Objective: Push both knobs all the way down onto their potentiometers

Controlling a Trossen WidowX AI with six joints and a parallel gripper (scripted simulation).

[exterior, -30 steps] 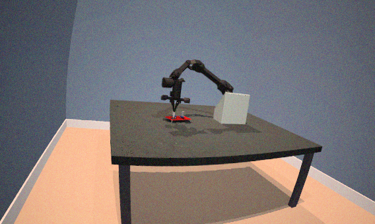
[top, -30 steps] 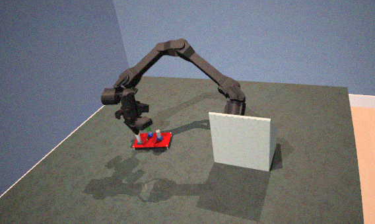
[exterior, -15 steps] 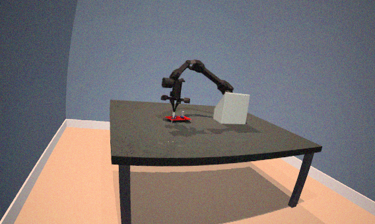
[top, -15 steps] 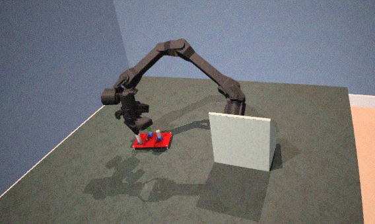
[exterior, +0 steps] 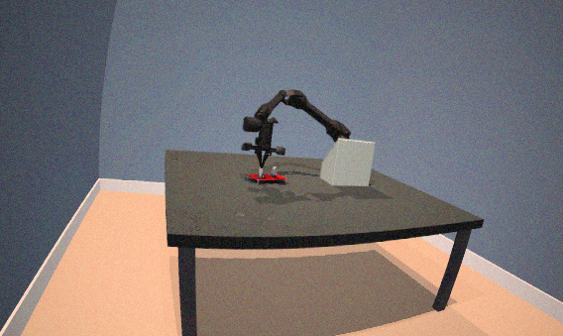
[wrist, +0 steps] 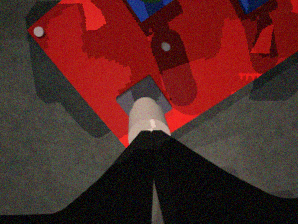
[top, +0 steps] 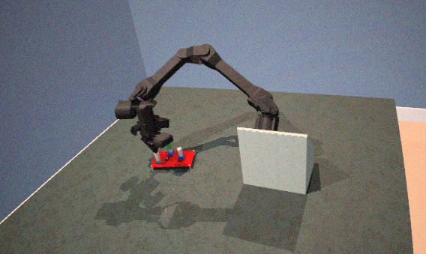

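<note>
The red circuit board (top: 170,162) (exterior: 281,179) (wrist: 65,65) stands on short legs. My gripper (top: 155,151) (exterior: 262,168) (wrist: 150,140) is shut with nothing between its fingers. Its tips are at the top of a white knob (top: 157,156) (exterior: 261,172) (wrist: 144,112) on a grey potentiometer (top: 159,161) (wrist: 127,100) near the board's corner. Another white knob (top: 180,150) (exterior: 274,168) stands on a blue potentiometer (top: 181,157). A green knob (top: 169,146) is above a second blue potentiometer (top: 170,153) (wrist: 145,11). I cannot tell how closely each knob sits to its potentiometer.
A large pale block (top: 275,161) (exterior: 354,163) stands right of the board, in front of the arm's base. The arm (top: 232,75) (exterior: 317,114) arches over from behind it. The dark table (top: 210,234) (exterior: 213,216) bears the board and block.
</note>
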